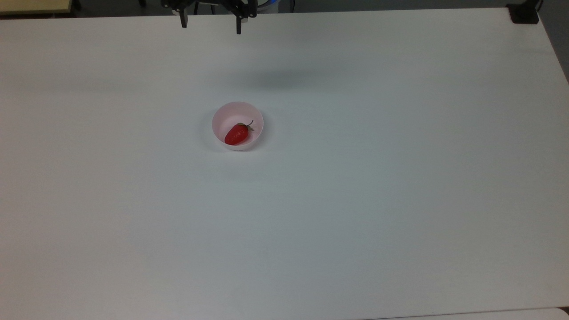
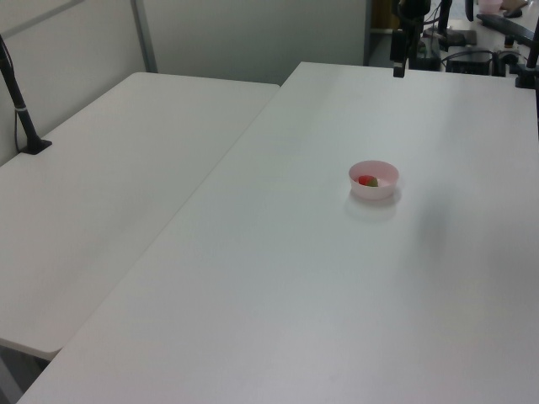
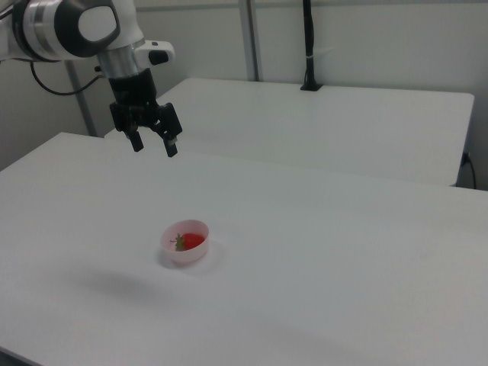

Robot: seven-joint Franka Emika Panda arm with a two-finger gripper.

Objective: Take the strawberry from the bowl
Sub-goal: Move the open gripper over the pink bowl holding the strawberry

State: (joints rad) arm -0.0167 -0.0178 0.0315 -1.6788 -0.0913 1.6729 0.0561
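Tool (image 3: pixel 155 146) spread away from bowl (image 3: pixel 185 252) holding strawberry (image 1: pixel 236 134).

Red strawberry (image 1: pixel 236 134), pale pink bowl (image 1: pixel 231 111), plain white table (image 1: pixel 355 200).

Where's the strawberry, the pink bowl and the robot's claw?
strawberry (image 1: pixel 236 134), top view, its red body.
bowl (image 1: pixel 223 116), top view, its inner wall.
gripper (image 3: pixel 155 146), right view, midway between its open fingertips.

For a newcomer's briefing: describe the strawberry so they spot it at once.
On the big white table stands one small pale pink bowl. Inside lies the strawberry, glossy red with a thin dark stem, the sole bright colour there.
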